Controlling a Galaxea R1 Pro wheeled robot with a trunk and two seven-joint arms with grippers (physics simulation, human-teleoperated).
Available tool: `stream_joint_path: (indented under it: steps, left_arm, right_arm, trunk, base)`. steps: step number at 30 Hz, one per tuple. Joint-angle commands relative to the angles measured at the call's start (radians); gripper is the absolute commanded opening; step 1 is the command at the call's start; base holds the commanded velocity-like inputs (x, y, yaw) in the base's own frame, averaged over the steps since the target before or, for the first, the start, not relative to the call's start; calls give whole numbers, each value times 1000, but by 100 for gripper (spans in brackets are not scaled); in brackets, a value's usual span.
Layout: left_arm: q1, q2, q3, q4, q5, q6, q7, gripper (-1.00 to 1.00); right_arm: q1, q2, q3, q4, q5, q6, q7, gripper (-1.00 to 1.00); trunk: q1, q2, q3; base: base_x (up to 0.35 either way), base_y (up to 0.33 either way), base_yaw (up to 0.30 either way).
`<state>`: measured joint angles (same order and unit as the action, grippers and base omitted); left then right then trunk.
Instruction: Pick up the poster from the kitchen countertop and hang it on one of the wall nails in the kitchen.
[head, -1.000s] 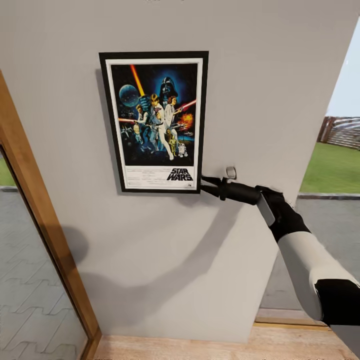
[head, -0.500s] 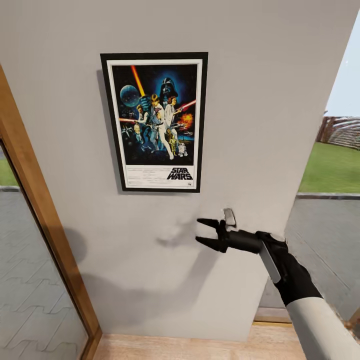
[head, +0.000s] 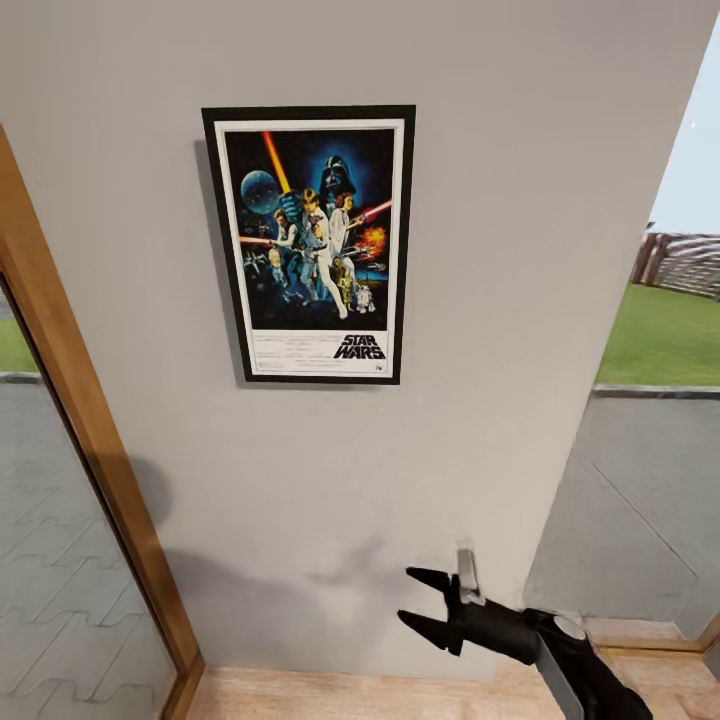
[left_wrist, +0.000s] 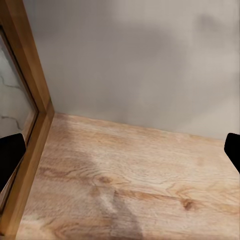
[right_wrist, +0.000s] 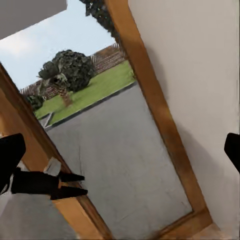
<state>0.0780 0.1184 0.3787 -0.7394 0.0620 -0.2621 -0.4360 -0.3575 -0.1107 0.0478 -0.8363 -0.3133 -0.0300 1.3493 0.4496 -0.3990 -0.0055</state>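
High above the open right gripper (head: 412, 605), the poster (head: 312, 245) hangs.

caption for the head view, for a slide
Star Wars poster hanging on the grey wall, open right pincer lowered well below it.

Upright rectangular Star Wars film poster (head: 310, 244), black frame, white border, dark blue artwork. Figures with lightsabers in middle, dark helmeted face up top, pale planet-ish sphere at upper left, red-orange blade slanting across top. "STAR WARS" title on white strip at bottom, small print beside it too tiny to read. Hangs flat on plain grey wall (head: 500, 200), pretty much straight, maybe leaning a hair. Faint shadow along its left edge and under bottom edge. Nothing touching it.
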Motion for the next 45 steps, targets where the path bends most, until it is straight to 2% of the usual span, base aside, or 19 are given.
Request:
stream_joint_path:
  steps: [1, 3, 4, 6, 9, 13, 14, 15, 16, 17, 18, 19, 23, 27, 33, 35, 38, 39, 45]
  left_arm:
    - [0, 0, 2, -1, 7, 1, -7, 100]
    - [0, 0, 2, -3, 7, 1, -8, 100]
    - [0, 0, 1, -9, 7, 1, -8, 100]
    - [0, 0, 1, -13, 7, 1, -8, 100]
    - [0, 0, 1, -17, 7, 1, -9, 100]
    - [0, 0, 0, -19, 7, 1, -9, 100]
    - [0, 0, 0, -19, 7, 1, -9, 100]
    - [0, 0, 0, -19, 7, 1, -9, 100]
    - [0, 0, 0, -19, 7, 1, -8, 100]
    - [0, 0, 0, -19, 7, 1, -8, 100]
    - [0, -1, -1, -14, 6, 3, -7, 100]
    - [0, -1, -1, -12, 6, 3, -7, 100]
    - [0, -4, -2, -4, 7, 5, -5, 100]
    - [0, -6, -1, -2, 7, 5, -4, 100]
    - [0, -6, -1, -2, 6, 4, -2, 100]
    - [0, -6, 0, -2, 6, 4, -2, 100]
    - [0, -6, 0, -2, 6, 4, -1, 100]
    - [0, -7, 0, -2, 6, 4, -1, 100]
    - [0, -8, -2, -1, 5, 4, -1, 100]
  right_arm:
    - [4, -2, 5, 31, -7, -19, 0, 100]
    - [12, -15, 5, 111, -6, -53, -1, 100]
    - [16, -31, 6, 194, -5, -72, -2, 100]
    - [19, -54, 7, 266, -5, -86, -10, 100]
    - [20, -90, 7, 346, -4, -126, -35, 100]
    - [21, -117, 7, 434, -4, -177, -71, 100]
    - [21, -126, 9, 495, -4, -205, -128, 100]
    - [22, -127, 10, 504, -4, -210, -140, 100]
    - [22, -129, 11, 534, -3, -219, -194, 100]
    - [22, -130, 11, 545, -1, -222, -214, 100]
    - [22, -130, 12, 647, 7, -228, -399, 100]
    - [22, -130, 12, 662, 7, -228, -430, 100]
    - [22, -123, 12, 763, 8, -228, -668, 100]
    - [22, -119, 10, 831, 5, -227, -817, 100]
    - [22, -103, 9, 877, 3, -224, -972, 100]
    - [23, -75, 9, 885, 2, -222, -1060, 100]
    - [26, -55, 9, 887, 3, -220, -1123, 100]
    - [39, -42, 10, 889, 3, -219, -1167, 100]
    - [63, -29, 9, 888, 4, -220, -1210, 100]
  trunk:
    - [0, -1, 0]
    - [0, -1, 0]
    - [0, -1, 0]
    - [0, -1, 0]
    - [0, -1, 0]
    - [0, -1, 0]
    - [0, -1, 0]
    - [0, -1, 0]
    - [0, -1, 0]
    - [0, -1, 0]
    - [0, -1, 0]
    - [0, -1, 0]
    - [0, -1, 0]
    - [0, -1, 0]
    - [0, -1, 0]
    - [0, -1, 0]
    - [0, -1, 0]
    - [0, -1, 0]
    - [0, -1, 0]
  base:
    - [0, 0, 0]
    - [0, 0, 0]
    - [0, 0, 0]
    - [0, 0, 0]
    - [0, 0, 0]
    - [0, 0, 0]
    - [0, 0, 0]
    - [0, 0, 0]
    - [0, 0, 0]
    - [0, 0, 0]
    - [0, 0, 0]
    - [0, 0, 0]
    - [0, 0, 0]
    - [0, 0, 0]
    - [0, 0, 0]
    - [0, 0, 0]
    - [0, 0, 0]
    - [0, 0, 0]
    - [0, 0, 0]
